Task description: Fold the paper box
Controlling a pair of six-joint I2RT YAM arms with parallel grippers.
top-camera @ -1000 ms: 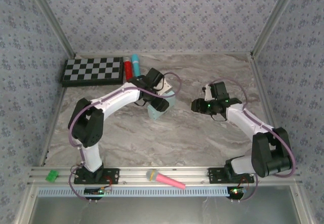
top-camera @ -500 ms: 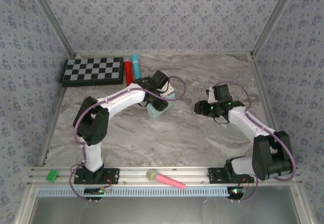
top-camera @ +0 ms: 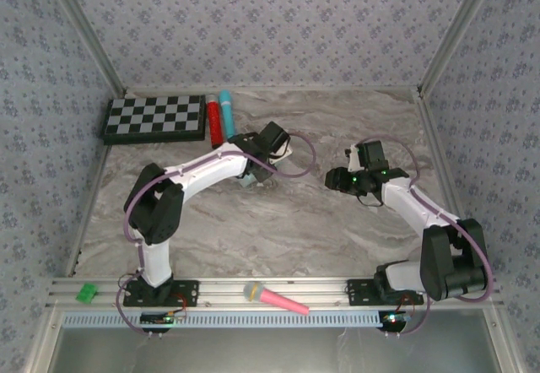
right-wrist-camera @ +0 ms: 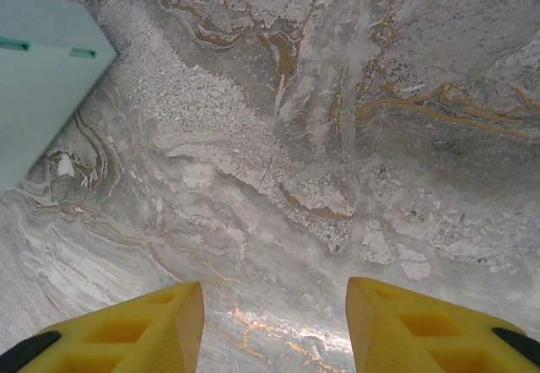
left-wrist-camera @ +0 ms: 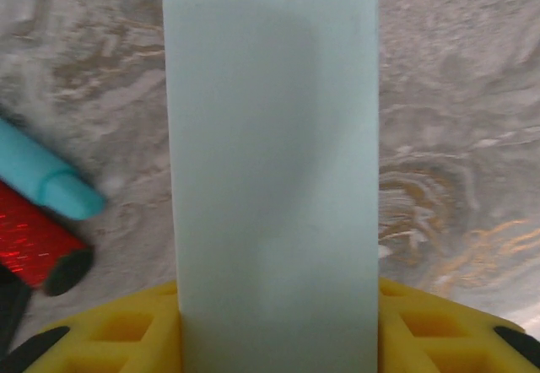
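The paper box (left-wrist-camera: 270,137) is a pale aqua rectangular block that runs straight up the left wrist view. My left gripper (left-wrist-camera: 278,293) is shut on it, its yellow fingers (left-wrist-camera: 126,327) pressed against both long sides. From above, a small piece of the box (top-camera: 245,181) shows under the left gripper (top-camera: 257,167) at mid-table. One corner of the box (right-wrist-camera: 34,78) appears at the upper left of the right wrist view. My right gripper (right-wrist-camera: 274,293) is open over bare marble, to the right of the box and apart from it (top-camera: 332,179).
A checkerboard (top-camera: 155,118) lies at the back left, with a red marker (top-camera: 215,120) and a turquoise marker (top-camera: 226,107) beside it, close behind the left gripper. A pink toy microphone (top-camera: 276,298) and a green piece (top-camera: 86,292) rest on the front rail.
My left gripper has closed on the box, so the box is now mostly hidden from above. The right gripper drifted slightly right and stayed open.
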